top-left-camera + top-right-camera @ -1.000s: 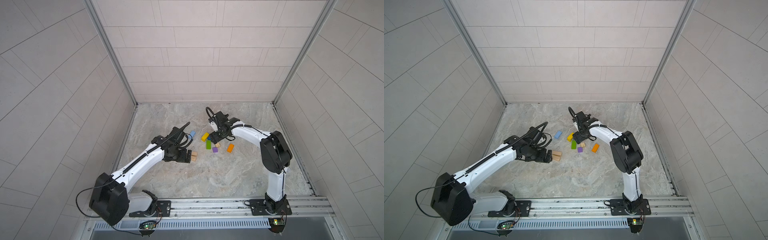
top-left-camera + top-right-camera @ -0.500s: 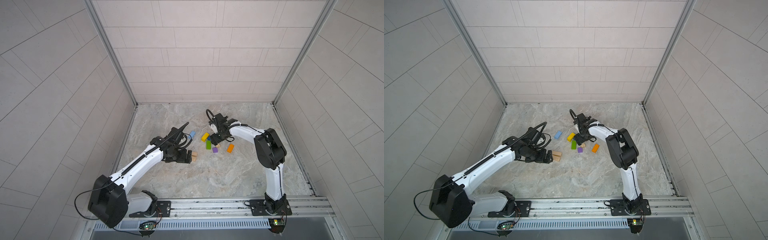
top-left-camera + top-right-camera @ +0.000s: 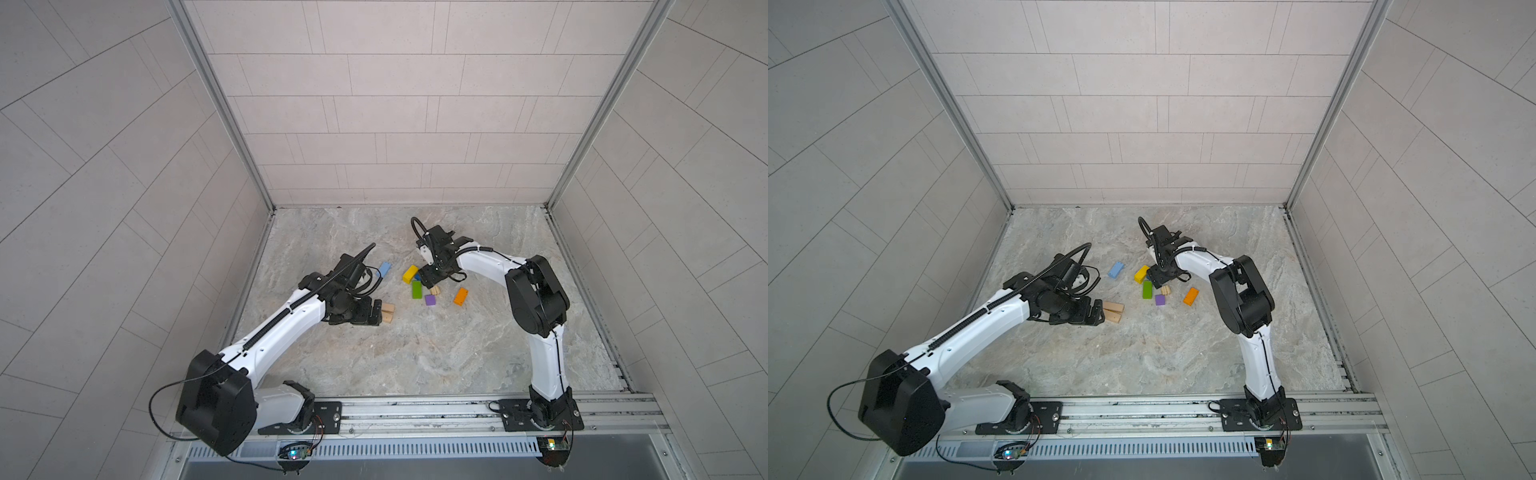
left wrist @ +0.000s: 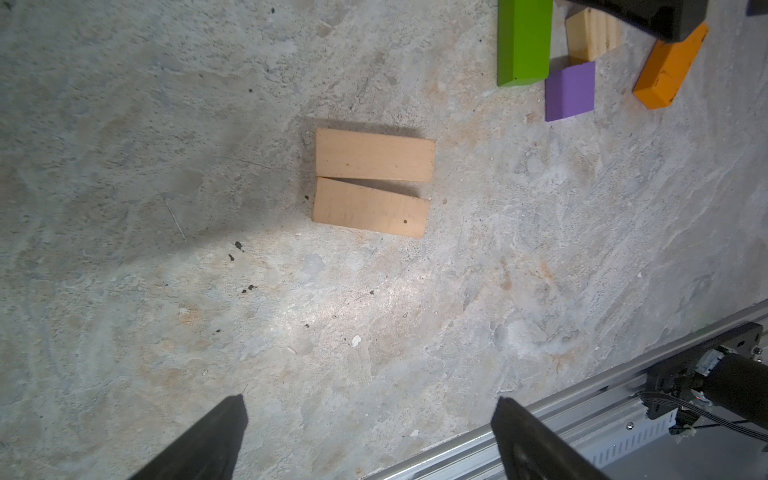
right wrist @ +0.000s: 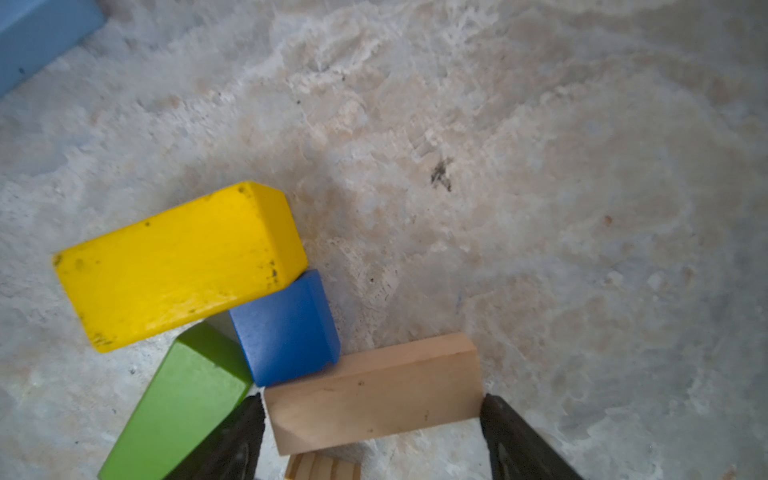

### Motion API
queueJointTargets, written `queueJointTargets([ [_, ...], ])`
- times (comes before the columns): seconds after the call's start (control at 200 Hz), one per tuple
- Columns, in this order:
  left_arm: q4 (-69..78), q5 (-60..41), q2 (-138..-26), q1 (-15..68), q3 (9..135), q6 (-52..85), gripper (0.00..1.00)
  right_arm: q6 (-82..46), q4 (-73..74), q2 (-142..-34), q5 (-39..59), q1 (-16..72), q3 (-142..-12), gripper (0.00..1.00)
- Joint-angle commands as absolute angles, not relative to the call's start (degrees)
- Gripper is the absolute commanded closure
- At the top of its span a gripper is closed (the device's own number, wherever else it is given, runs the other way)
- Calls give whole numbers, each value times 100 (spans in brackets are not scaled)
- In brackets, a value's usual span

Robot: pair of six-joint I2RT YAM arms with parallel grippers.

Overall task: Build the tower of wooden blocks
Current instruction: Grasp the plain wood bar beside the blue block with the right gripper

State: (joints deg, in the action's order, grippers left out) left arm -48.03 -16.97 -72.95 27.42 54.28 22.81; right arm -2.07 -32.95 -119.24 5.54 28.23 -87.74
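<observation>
Two plain tan bars [image 4: 374, 180] lie side by side on the stone floor, just ahead of my open left gripper [image 4: 370, 409], which holds nothing. In a top view that gripper [image 3: 376, 313] sits right beside them. My right gripper [image 5: 370, 405] has a fingertip against each end of another tan bar [image 5: 374, 395], shut on it. A dark-blue cube [image 5: 286, 328], yellow bar [image 5: 178, 266] and green bar [image 5: 178, 399] crowd against it. A purple cube [image 3: 430, 299], orange bar [image 3: 460, 296] and light-blue bar [image 3: 385, 268] lie loose nearby.
A short tan block [image 5: 322, 467] sits under the right gripper, also seen as a tan block [image 3: 435, 289] beside the green bar. Tiled walls close in three sides. A metal rail [image 3: 415, 409] with both arm bases runs along the front edge.
The right arm's elbow has swung a little to the left while its gripper stayed over the coloured blocks. The left arm has shifted slightly to the left, and the two tan bars have not moved.
</observation>
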Motion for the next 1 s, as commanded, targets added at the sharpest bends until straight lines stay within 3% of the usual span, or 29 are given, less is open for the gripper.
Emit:
queueJointTargets([
  [0.0,-4783,-1732,-7218,2716,5361,2190,0,-120,-3400,-12054,413,2839,-8815,9],
  [0.415,-4772,-1745,-7294,2699,5361,2180,0,51,-3498,-12357,483,2834,-8991,13],
  [0.675,-4757,-1772,-7282,2629,5366,2180,0,-165,-3523,-12256,279,2837,-8947,35],
  [0.831,-4709,-1874,-7272,2515,5349,2180,0,-694,-3813,-11840,-48,2836,-8965,42],
  [0.996,-4652,-2122,-7328,2239,5344,2153,1,-1462,-4260,-11324,-34,2860,-8953,43],
])
